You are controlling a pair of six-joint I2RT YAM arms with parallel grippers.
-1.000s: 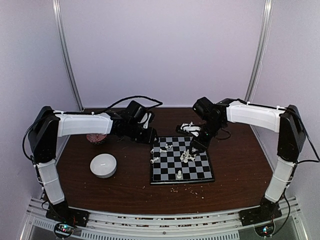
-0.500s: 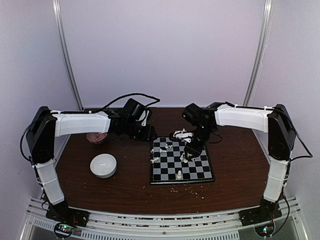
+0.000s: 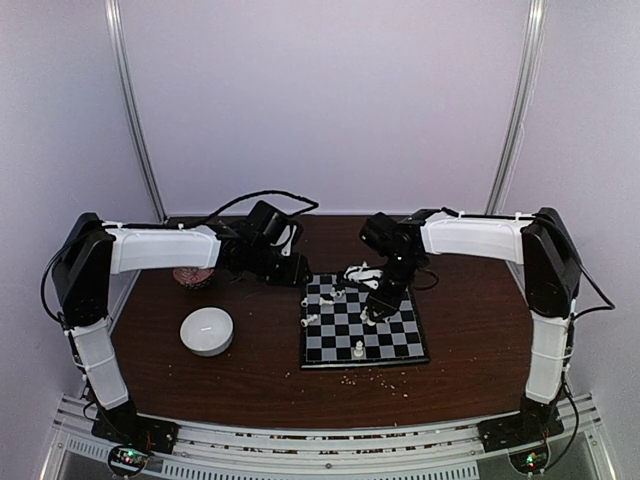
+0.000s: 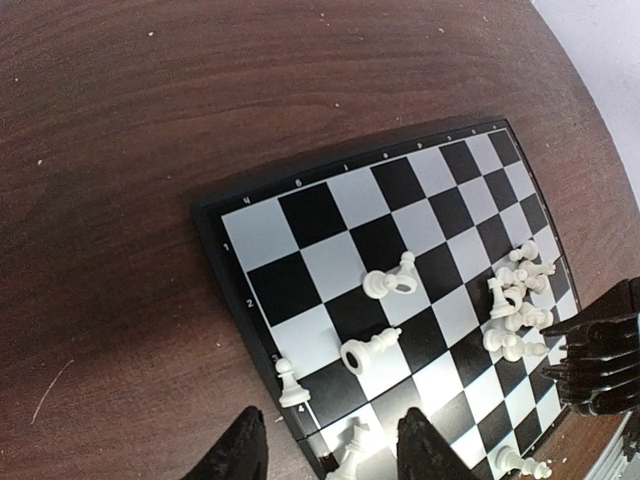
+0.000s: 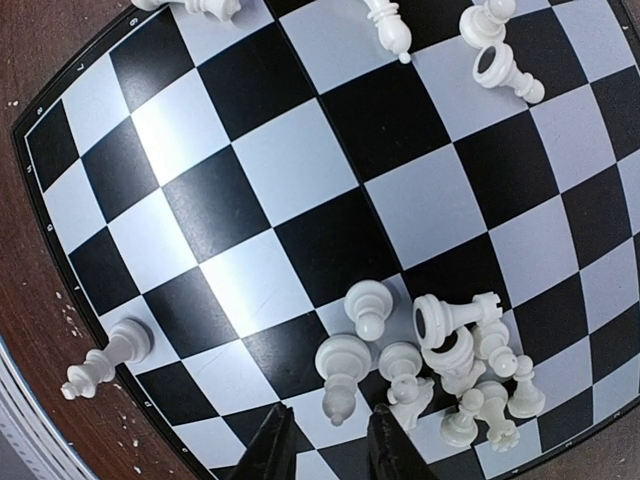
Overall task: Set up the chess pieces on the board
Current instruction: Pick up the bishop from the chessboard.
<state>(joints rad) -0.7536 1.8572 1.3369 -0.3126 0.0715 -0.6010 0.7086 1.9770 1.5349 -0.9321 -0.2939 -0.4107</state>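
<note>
I am looking down at the brown table (image 3: 250,385). The board (image 3: 395,342) is sitting on its right half, and the white bowl (image 3: 207,331) is sitting well apart to the left. The chess pieces (image 5: 455,370) are not lined up. Most are crowding together in a little heap near the middle of the board, some lying on their sides and touching each other. One lone piece (image 3: 359,349) is standing by itself near the board's front edge, and a few more are lying near the far left corner. My right claw (image 5: 329,412) is hanging low over the board, just beside the heap. Its two fingers are sitting close together with a thin gap showing between them, and it is not holding anything. A piece (image 5: 336,372) is standing upright just in front of the fingertips. My left claw (image 4: 332,415) is hovering at the far left corner of the board, about half open. A small piece (image 4: 350,440) is showing in the gap between its fingers with room on both sides, so it is gripping nothing. Tiny pale crumbs (image 3: 372,378) are lying on the table in front of the board.
</note>
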